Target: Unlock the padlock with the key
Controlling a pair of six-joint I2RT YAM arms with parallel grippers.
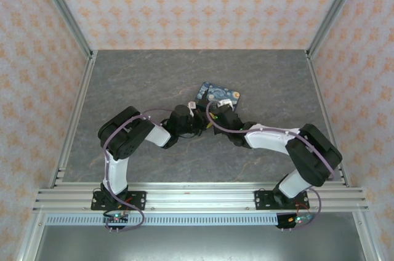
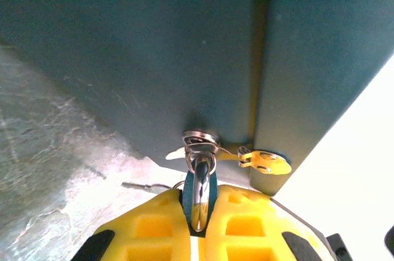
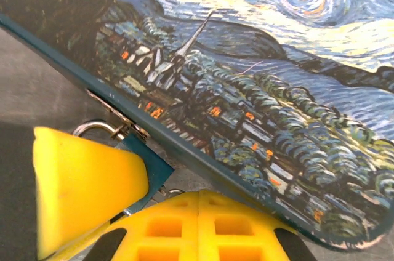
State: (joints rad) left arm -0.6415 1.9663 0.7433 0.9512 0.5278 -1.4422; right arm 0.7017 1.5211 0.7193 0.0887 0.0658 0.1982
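The left gripper is clamped on the padlock, its yellow fingers pressed against either side of the dark blue body. The silver shackle stands up between the fingertips and passes through a metal loop on the side of the box. A small brass hasp sticks out just beside that loop. A thin silvery key juts out to the left of the padlock, low over the table; I cannot tell what it hangs from.

In the right wrist view the right gripper has its fingers pressed together with no gap, and I cannot tell whether anything is pinched between them. It sits just beside the padlock, which hangs at the box's lower edge, with the left arm's yellow finger against it. The lid carries a swirling night-sky painting.

From above, both arms reach in to the near side of the box, which lies around the middle of the grey table
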